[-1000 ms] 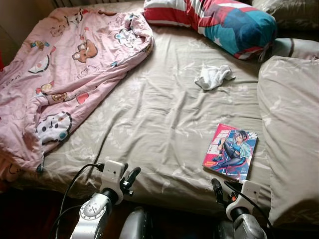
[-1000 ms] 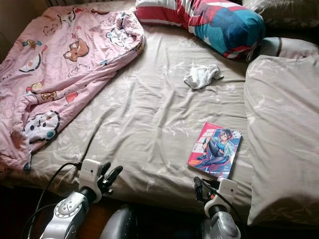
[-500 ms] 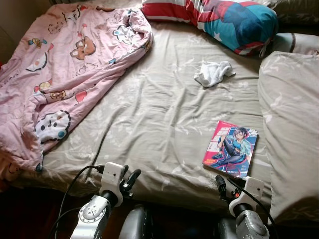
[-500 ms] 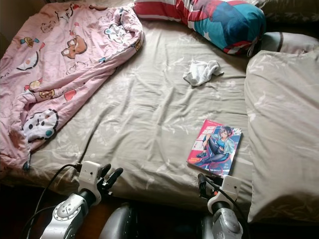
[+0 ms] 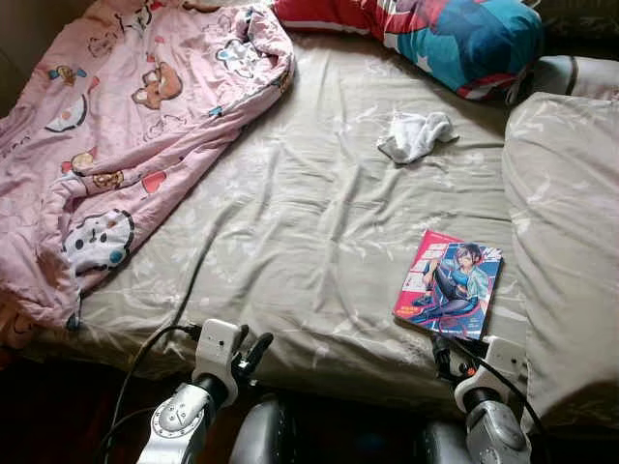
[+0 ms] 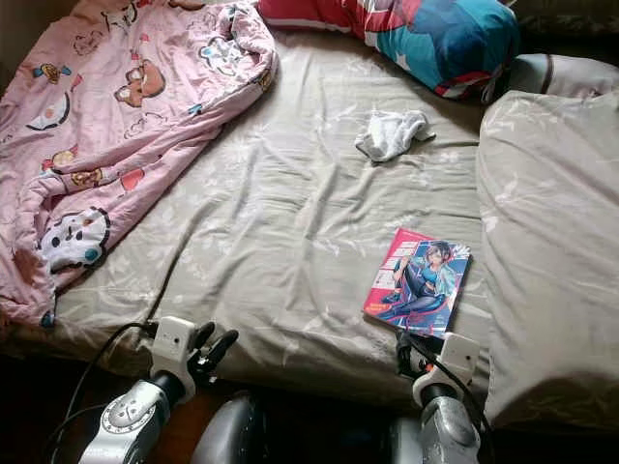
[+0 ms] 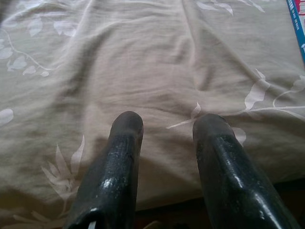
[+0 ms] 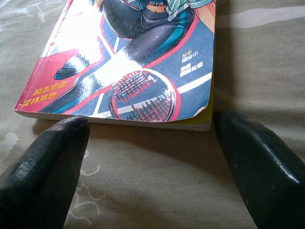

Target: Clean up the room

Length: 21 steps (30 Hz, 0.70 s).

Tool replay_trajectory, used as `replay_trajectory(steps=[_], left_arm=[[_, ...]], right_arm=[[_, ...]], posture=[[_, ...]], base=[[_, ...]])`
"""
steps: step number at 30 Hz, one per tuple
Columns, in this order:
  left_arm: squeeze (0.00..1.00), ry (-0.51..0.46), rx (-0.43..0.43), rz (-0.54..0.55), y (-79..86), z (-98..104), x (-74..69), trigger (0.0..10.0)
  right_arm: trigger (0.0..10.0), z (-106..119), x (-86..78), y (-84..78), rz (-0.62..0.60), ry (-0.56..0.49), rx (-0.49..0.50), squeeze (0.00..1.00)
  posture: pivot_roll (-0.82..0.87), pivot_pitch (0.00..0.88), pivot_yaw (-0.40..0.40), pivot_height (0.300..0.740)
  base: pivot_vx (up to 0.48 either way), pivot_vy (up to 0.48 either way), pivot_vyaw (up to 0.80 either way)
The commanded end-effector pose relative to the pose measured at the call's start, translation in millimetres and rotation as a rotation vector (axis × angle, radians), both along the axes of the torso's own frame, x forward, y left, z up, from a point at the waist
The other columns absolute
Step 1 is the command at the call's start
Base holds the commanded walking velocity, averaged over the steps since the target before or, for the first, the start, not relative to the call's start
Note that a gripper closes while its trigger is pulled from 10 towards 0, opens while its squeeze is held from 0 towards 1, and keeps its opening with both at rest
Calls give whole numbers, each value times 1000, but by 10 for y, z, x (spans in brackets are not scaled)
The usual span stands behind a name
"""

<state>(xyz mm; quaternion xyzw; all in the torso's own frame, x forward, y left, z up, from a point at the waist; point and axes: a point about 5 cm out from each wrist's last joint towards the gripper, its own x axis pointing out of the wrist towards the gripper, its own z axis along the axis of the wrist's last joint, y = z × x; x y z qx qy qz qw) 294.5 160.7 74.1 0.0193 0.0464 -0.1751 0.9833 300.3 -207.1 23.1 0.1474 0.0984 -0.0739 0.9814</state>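
- Directly ahead of us, one glossy paperback book (image 5: 449,284) lies flat on the bed (image 5: 319,222), near its front edge, beside a big pillow (image 5: 566,242).
- Our right gripper (image 8: 157,157) sits just short of the book's lower edge, its two black fingers spread wide, holding nothing.
- Our left gripper (image 7: 167,129) hovers low over the front of the bed, fingers apart and empty.
- One crumpled white cloth (image 5: 416,133) lies farther up the creased beige sheet, well apart from the book.
- One soft pink quilt (image 5: 116,135) with cartoon animals is bunched on the left.
- One plump red, white and blue printed cushion (image 5: 455,34) lies at the far end.
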Motion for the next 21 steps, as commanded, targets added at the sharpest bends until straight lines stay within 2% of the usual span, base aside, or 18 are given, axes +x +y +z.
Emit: replay_trajectory(steps=[1,6,10,16,21], left_arm=[[0,42,31,13,80,-83,-67,10000],[0,41,30,14,78,-82,-63,10000],[0,43,28,16,75,-75,-65,10000],[0,41,24,17,55,-74,-44,10000],[0,40,19,21,48,-74,-36,10000]], right_arm=[[10000,-125,-89,45,7,55,10,0],[10000,-106,-79,47,2,42,2,0],[10000,-39,-85,-20,-70,-28,-3,0],[10000,13,-96,-118,-139,-63,-31,0],[10000,59,-83,33,-38,-144,17,0]], posture=[[10,382,158,626],[12,380,156,626],[8,376,154,626],[2,369,149,626],[-2,364,143,626]], base=[[0,0,0],[0,0,0],[0,0,0],[0,0,0],[0,0,0]])
